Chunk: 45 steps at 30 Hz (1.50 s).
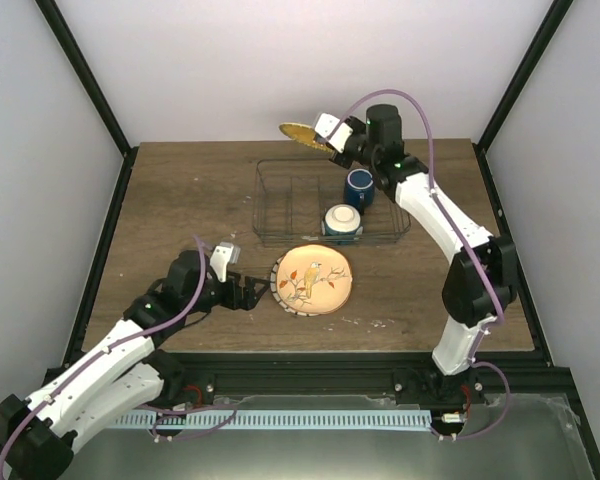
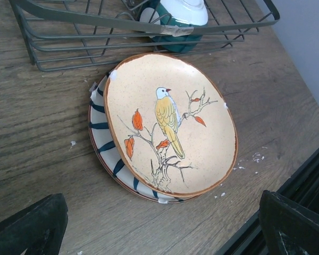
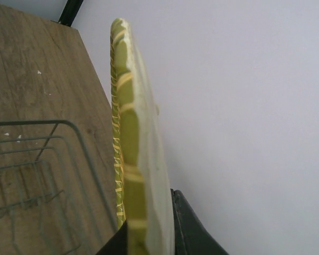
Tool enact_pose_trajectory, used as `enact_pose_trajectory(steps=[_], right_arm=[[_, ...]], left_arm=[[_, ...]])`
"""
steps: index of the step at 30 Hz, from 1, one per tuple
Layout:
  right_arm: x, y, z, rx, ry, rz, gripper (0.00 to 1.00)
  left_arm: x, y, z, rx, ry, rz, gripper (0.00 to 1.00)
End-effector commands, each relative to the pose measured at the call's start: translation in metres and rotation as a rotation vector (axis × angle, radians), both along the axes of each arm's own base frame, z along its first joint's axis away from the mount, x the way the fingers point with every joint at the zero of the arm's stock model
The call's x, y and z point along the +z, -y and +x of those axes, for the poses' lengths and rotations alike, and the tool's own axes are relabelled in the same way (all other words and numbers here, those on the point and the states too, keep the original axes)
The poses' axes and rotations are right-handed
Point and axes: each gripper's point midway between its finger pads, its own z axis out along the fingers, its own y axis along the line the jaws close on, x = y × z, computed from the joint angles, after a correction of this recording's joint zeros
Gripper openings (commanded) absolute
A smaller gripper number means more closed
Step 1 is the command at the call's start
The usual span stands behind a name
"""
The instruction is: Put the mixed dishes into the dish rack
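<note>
The wire dish rack (image 1: 258,203) stands at the table's back middle. Inside it are the dark blue mug (image 1: 359,187) and the small cream-white bowl (image 1: 341,220), whose outside is teal (image 2: 175,21). My right gripper (image 1: 332,141) is shut on the yellow-orange woven plate (image 1: 298,132) and holds it in the air behind the rack's back left corner. The plate is edge-on in the right wrist view (image 3: 130,154). The cream plate with a bird and orange leaves (image 1: 312,279) (image 2: 170,122) lies in front of the rack. My left gripper (image 1: 248,291) (image 2: 159,236) is open just left of it.
A blue-striped plate (image 2: 102,142) lies under the cream plate, showing at its left edge. The rack's front wires (image 2: 95,50) are just beyond these plates. White crumbs (image 2: 255,158) dot the wood. The black table rail (image 2: 308,175) runs along the near edge.
</note>
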Motion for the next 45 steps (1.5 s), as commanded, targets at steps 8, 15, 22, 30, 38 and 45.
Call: enact_pose_trajectory(steps=[8, 15, 22, 30, 38, 45], right_arm=[[-0.037, -0.016, 0.003, 0.197, -0.061, -0.244, 0.01], [-0.074, -0.015, 0.011, 0.204, -0.110, -0.319, 0.01], [-0.093, -0.016, 0.018, 0.201, -0.129, -0.340, 0.01], [-0.116, -0.023, 0.015, 0.234, -0.179, -0.330, 0.01], [-0.157, -0.047, 0.008, 0.264, -0.225, -0.372, 0.01], [-0.166, -0.054, 0.005, 0.258, -0.239, -0.378, 0.15]], left_arm=[[0.004, -0.002, 0.007, 0.019, -0.010, 0.023, 1.00], [0.004, -0.006, 0.009, 0.032, -0.011, 0.043, 1.00], [0.003, -0.008, 0.010, 0.042, -0.013, 0.050, 1.00], [-0.001, -0.008, 0.011, 0.043, -0.017, 0.059, 1.00], [-0.002, -0.009, 0.011, 0.045, -0.018, 0.061, 1.00], [-0.004, -0.010, 0.011, 0.051, -0.026, 0.060, 1.00]])
